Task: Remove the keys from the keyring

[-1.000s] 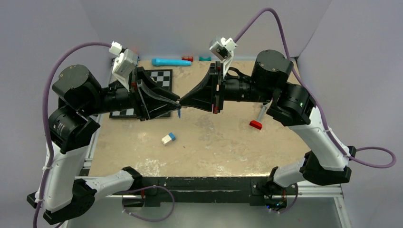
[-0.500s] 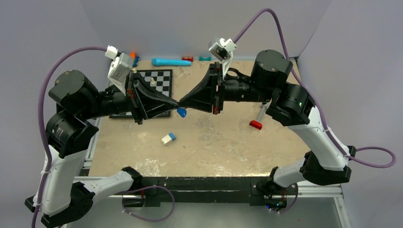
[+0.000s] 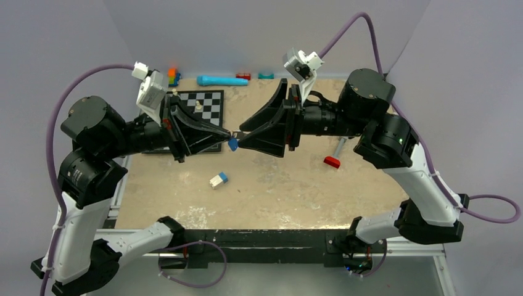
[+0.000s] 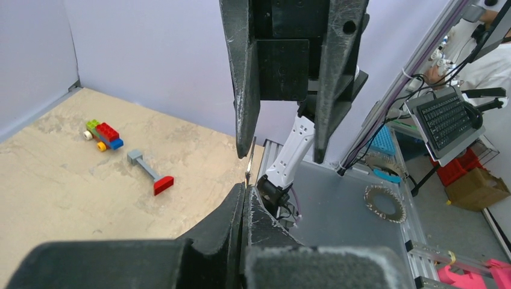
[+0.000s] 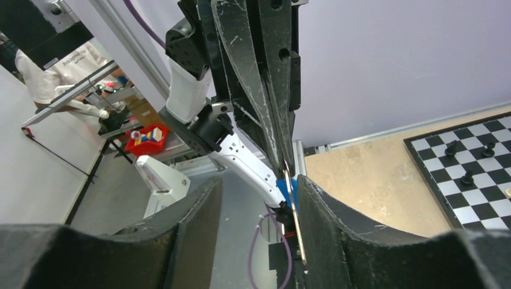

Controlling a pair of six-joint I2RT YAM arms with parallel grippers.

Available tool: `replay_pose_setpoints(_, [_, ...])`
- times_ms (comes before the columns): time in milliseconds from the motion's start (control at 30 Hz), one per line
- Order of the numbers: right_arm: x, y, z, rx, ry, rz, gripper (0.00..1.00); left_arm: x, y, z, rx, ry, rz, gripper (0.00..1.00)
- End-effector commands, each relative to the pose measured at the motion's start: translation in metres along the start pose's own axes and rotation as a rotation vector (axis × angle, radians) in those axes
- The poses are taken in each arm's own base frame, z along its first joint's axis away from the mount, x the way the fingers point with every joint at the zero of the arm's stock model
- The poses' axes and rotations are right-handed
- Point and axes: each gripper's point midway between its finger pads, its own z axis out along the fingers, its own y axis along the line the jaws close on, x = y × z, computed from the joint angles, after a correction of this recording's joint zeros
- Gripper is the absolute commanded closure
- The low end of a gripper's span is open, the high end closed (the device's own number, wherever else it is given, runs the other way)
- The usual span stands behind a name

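Keys hang from clamped left pincer; right pincer gapes.

Pale lilac walls around sandy tabletop

Sandy table here: a chessboard at far left, a white-and-blue block mid-table, a red-tipped grey stick off to the right, a long blue bar along the back edge.
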Motion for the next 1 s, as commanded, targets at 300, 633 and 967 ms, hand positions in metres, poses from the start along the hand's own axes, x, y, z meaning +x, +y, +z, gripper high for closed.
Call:
replay_pose_setpoints(300, [-0.013,0.005,0.004,-0.02,-0.048,-0.007,0.55,-0.011,-0.008,-0.004,0.015,-0.067,0.017,1.0])
replay_pose_setpoints(633, [-0.012,0.003,0.01,-0.024,-0.039,0.003,0.74,-0.015,-0.009,-0.004,0.017,-0.081,0.017,1.0])
replay_pose_setpoints(967, [-0.009,0.003,0.003,-0.014,-0.04,-0.002,0.68,-0.015,-0.007,-0.005,0.001,-0.087,0.016,1.0])
